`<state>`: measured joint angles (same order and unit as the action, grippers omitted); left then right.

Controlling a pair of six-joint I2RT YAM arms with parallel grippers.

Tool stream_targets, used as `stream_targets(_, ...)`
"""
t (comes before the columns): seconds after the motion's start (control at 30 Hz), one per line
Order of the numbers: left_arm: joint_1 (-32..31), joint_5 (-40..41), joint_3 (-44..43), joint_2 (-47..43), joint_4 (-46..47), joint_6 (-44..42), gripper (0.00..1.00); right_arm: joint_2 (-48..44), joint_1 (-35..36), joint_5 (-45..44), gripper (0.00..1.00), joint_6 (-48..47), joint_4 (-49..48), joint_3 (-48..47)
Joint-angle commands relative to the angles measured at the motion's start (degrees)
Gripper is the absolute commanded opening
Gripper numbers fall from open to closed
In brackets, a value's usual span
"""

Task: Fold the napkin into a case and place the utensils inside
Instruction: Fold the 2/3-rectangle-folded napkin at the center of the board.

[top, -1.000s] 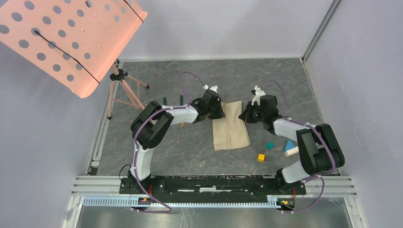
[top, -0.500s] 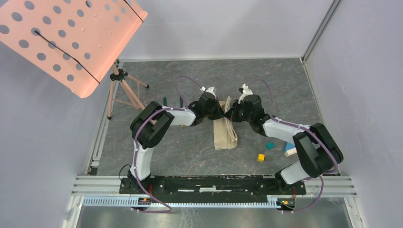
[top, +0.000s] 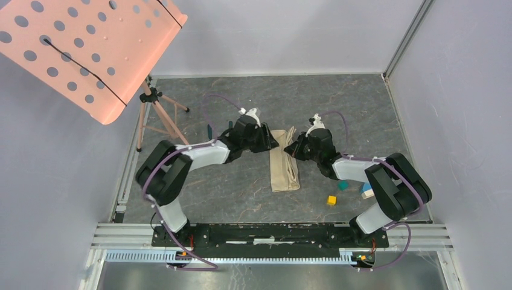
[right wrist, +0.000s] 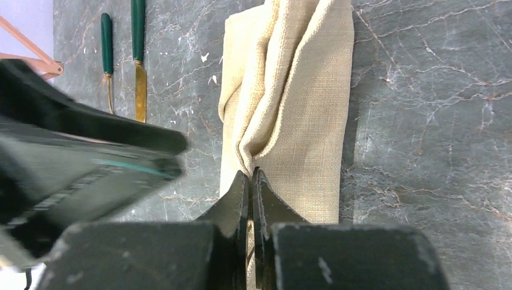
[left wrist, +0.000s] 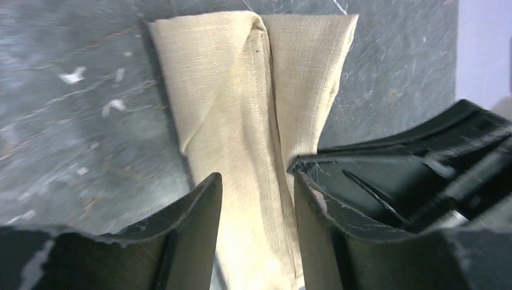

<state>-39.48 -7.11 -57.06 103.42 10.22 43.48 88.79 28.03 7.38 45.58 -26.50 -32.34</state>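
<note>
Napkin (top: pixel 285 166) lies mid-frame on the counter (top: pixel 241 193) as a narrow folded strip, your right jaws pinching its top layer and left jaws spread above its left edge; folding looks nearly done, so next you flatten it and fetch the utensils (right wrist: pixel 140 84).

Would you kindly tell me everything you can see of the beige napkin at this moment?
The napkin is plain beige woven cloth, folded lengthwise into a narrow, layered strip lying on the dark marbled table between the arms. Its layers overlap unevenly, with a raised crease running along it. The right gripper is shut, pinching a bunched fold near its far end. The left gripper is open, its fingers hovering above the strip's left edge.
</note>
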Motion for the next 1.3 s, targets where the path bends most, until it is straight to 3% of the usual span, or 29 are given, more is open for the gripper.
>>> stream_targets(0.0, 3.2, 1.1, 6.1, -9.3, 0.9, 1.8, 0.57, 0.6, 0.7, -1.7, 0.01, -1.3, -0.7, -1.8)
stream_targets(0.1, 4.1, 2.7, 9.3, -8.4, 3.8, 4.0, 0.59, 1.1, 1.4, -2.0, 0.01, -1.8, 0.1, -2.9)
stream_targets(0.2, 4.7, -1.4, 9.1, -4.1, 7.5, 5.8, 0.54, 1.8, 2.4, -2.7, 0.00, -2.0, 1.1, -4.2)
stream_targets(0.8, 4.0, -7.4, 8.9, 7.0, 17.8, 10.4, 0.11, 6.7, 7.0, -4.2, 0.01, -4.6, 4.9, -10.1)
stream_targets(1.27, 3.7, -3.9, 12.6, 3.4, 18.7, 10.3, 0.05, 11.0, 8.7, -4.2, 0.00, -7.9, 7.3, -12.5)
